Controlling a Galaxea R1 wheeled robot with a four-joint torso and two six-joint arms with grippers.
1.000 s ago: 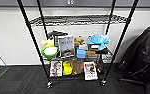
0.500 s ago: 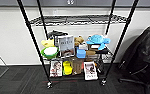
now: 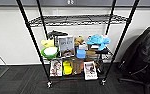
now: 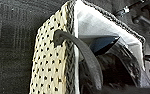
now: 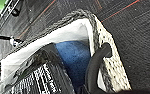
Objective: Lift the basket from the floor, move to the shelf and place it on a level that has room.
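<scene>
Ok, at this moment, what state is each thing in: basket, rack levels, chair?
basket: upright, white-lined, holding a blue item and black stuff; my dark gripper fingers hooked over both ends.
shelf: upright on wheels.
level: bare wire, free.
lower tiers: crowded with toys, books, boxes.
chair: unoccupied beside the shelf.

White wall [image 3: 11, 37] behind, with a pale baseboard at the bottom. Dark grey carpet [image 3: 21, 82] on the floor, with thin red lines. Black office chair [image 3: 143, 62] at the right side.
</scene>
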